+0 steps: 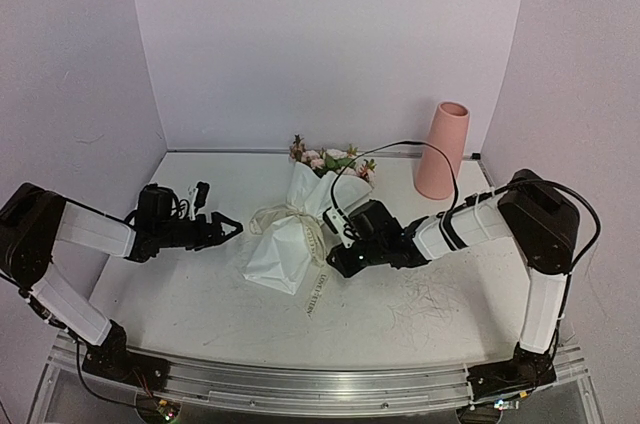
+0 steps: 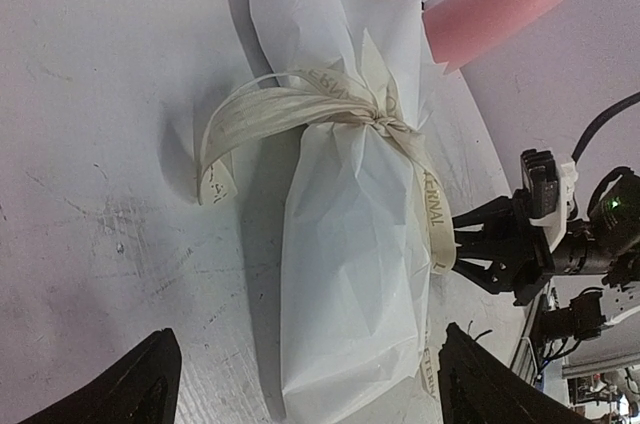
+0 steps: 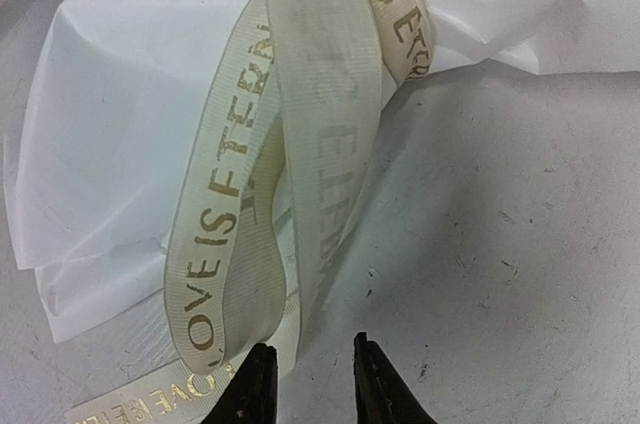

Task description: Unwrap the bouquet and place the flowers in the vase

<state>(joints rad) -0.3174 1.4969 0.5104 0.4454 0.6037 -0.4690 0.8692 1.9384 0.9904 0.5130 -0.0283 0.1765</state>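
The bouquet [image 1: 283, 247] lies on the table in white paper, its flowers [image 1: 330, 159] pointing to the back wall. A cream printed ribbon [image 2: 310, 104] is knotted round its middle, with a loop [image 3: 235, 244] hanging to the right. The pink vase [image 1: 442, 151] stands upright at the back right. My left gripper [image 1: 226, 228] is wide open just left of the wrapped end [image 2: 350, 244], touching nothing. My right gripper [image 3: 312, 382] sits low at the ribbon loop's tip; its jaws are narrow, a gap showing, with only the ribbon's edge by the left fingertip [image 3: 258, 384].
A ribbon tail [image 1: 314, 289] trails on the table toward the near edge. White walls close the back and sides. My right arm's cable [image 1: 440, 159] arcs in front of the vase. The scuffed tabletop [image 1: 420, 304] spreads in front of the right arm.
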